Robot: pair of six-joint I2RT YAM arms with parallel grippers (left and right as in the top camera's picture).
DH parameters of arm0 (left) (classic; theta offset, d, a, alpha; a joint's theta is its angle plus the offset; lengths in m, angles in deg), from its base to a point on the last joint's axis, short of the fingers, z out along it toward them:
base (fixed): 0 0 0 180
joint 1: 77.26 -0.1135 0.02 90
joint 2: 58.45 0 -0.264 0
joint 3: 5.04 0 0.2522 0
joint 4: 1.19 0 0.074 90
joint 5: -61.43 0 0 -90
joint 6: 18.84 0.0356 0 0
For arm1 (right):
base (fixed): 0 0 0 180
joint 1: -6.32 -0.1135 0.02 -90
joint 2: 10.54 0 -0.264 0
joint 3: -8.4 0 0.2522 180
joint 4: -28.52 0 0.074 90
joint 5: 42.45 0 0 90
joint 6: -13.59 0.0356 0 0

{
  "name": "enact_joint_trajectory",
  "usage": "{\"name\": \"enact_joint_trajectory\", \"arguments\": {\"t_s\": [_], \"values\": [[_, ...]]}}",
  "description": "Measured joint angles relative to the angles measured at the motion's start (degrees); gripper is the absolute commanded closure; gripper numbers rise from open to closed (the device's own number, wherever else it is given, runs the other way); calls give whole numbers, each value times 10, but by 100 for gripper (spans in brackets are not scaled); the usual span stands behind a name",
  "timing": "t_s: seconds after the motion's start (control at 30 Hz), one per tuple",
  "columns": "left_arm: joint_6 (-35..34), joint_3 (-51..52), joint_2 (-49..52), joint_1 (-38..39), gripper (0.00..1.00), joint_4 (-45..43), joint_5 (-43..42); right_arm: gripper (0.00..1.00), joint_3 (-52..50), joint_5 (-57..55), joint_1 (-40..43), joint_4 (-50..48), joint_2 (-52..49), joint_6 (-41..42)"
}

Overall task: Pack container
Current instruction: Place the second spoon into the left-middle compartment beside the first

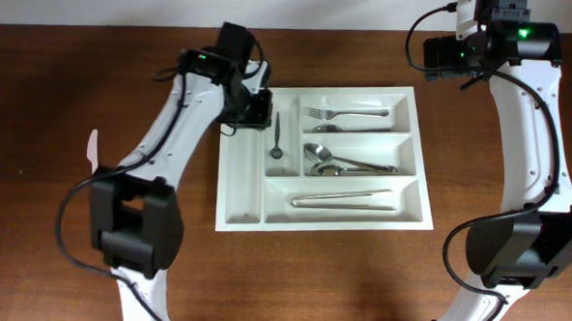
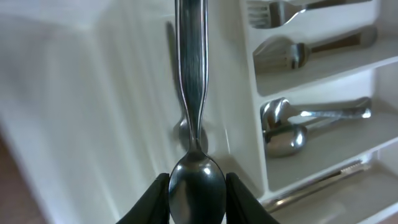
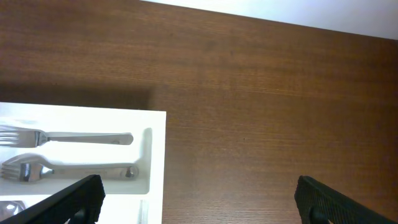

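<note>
The white cutlery tray (image 1: 241,192) lies at the table's middle. Its long compartments hold two forks (image 1: 351,115), spoons (image 1: 339,163) and a knife (image 1: 342,199). My left gripper (image 2: 197,196) is shut on the bowl of a metal spoon (image 2: 189,74), fingers pressed to both sides. The handle points away over a narrow upright compartment. In the overhead view another spoon (image 1: 275,136) shows in that compartment, just right of my left gripper (image 1: 259,109). My right gripper (image 3: 199,199) is open and empty over bare table, beside the tray's far right corner (image 3: 155,155).
A small white object (image 1: 93,150) lies on the brown table (image 1: 77,74) left of my left arm. The tray's leftmost narrow compartment (image 1: 239,168) holds nothing. A pale wall runs along the table's far edge.
</note>
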Motion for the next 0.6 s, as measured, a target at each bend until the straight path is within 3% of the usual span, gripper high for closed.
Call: {"name": "enact_joint_trajectory", "arguments": {"t_s": [0.27,0.33,0.37,0.6], "values": [[0,0,67,18,98,-51,-33,1,0,0,0,0,0,0],[0,0,67,18,57,-57,-35,1,0,0,0,0,0,0],[0,0,67,18,51,-57,-35,1,0,0,0,0,0,0],[-2,0,67,18,51,-57,-39,1,0,0,0,0,0,0]]}}
